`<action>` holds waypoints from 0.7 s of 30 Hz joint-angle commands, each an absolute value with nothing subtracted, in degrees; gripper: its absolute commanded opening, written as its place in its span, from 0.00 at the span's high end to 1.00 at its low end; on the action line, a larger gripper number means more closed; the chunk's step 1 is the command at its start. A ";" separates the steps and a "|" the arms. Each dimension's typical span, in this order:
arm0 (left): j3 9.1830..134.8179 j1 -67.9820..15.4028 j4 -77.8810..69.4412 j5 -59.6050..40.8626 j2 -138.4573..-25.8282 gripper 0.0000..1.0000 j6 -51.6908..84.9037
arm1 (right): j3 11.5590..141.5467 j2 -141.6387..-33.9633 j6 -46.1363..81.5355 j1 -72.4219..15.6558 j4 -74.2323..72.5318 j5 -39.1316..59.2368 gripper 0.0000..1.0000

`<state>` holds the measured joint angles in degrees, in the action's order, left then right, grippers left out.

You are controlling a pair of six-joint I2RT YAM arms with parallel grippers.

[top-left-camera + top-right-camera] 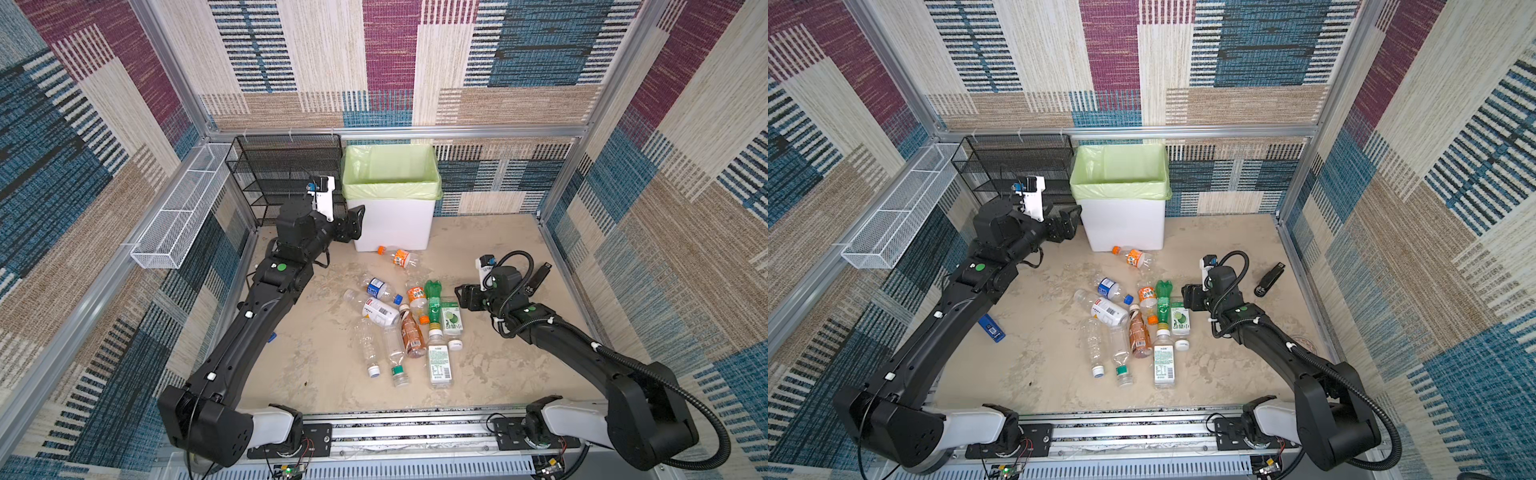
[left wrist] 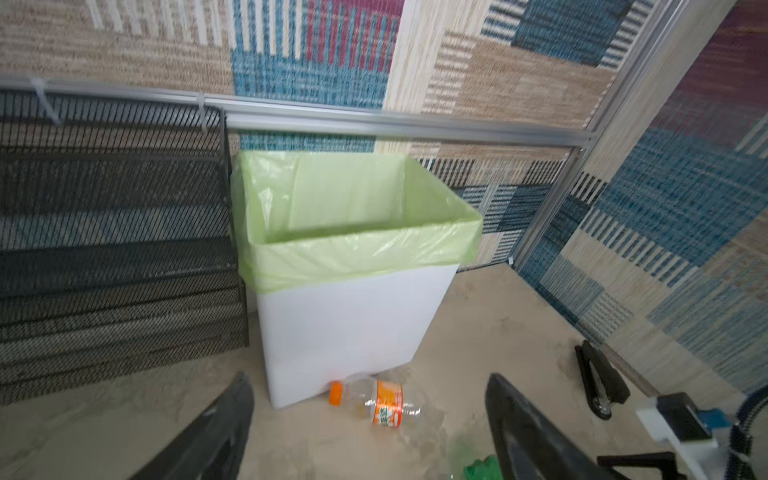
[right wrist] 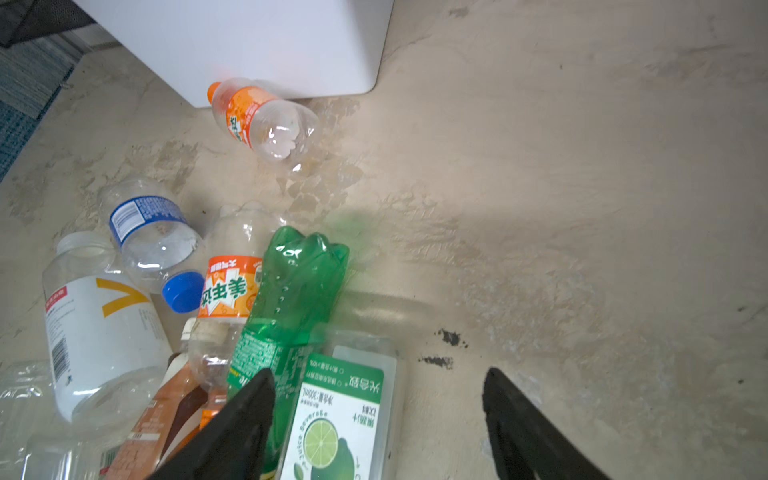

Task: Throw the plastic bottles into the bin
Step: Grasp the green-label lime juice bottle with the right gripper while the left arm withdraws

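Observation:
The bin (image 1: 390,226) (image 1: 1121,226) (image 2: 340,316), white with a light green bag, stands at the back. One orange-label bottle (image 1: 399,257) (image 2: 384,405) (image 3: 257,120) lies against its foot. Several more plastic bottles (image 1: 407,328) (image 1: 1133,328) lie heaped mid-floor, among them a green one (image 3: 299,282) and a flat lime-label one (image 3: 345,415). My left gripper (image 1: 353,224) (image 2: 369,376) hangs open and empty beside the bin's left front corner. My right gripper (image 1: 461,295) (image 3: 378,371) is open low at the heap's right edge, over the lime-label bottle.
A black mesh rack (image 1: 286,178) stands left of the bin, and a long white wire basket (image 1: 178,212) hangs on the left wall. A black stick-like gadget (image 1: 538,276) lies at the right. A blue device (image 1: 991,327) lies by my left arm.

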<state>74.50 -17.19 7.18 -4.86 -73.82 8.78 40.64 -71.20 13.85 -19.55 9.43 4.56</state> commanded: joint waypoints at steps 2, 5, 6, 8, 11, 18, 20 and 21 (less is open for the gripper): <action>68.71 -15.55 11.76 -4.22 -70.36 0.12 5.66 | 42.00 -70.83 15.25 -22.06 19.96 4.48 0.16; 64.68 -14.18 11.89 -4.85 -69.28 0.12 5.30 | 40.85 -71.08 17.40 -24.11 21.60 2.47 0.13; 63.79 -13.90 11.63 -5.05 -69.17 0.12 5.38 | 40.68 -71.55 18.06 -24.53 21.70 2.29 0.11; 62.85 -13.71 11.28 -6.01 -69.30 0.13 5.62 | 40.86 -73.08 18.93 -25.80 22.08 1.49 0.10; 62.84 -13.54 11.29 -7.60 -69.95 0.13 5.55 | 41.35 -74.84 19.72 -27.48 22.29 -0.53 0.09; 61.53 -12.57 10.55 -9.79 -69.73 0.13 6.68 | 42.06 -78.66 20.84 -28.11 20.15 -1.47 0.10; 61.35 -12.48 10.52 -10.09 -69.74 0.13 6.88 | 42.53 -80.19 20.75 -28.34 19.87 -1.87 0.10; 61.26 -12.40 10.54 -10.06 -69.70 0.13 6.86 | 42.77 -80.99 20.66 -28.39 19.88 -2.30 0.10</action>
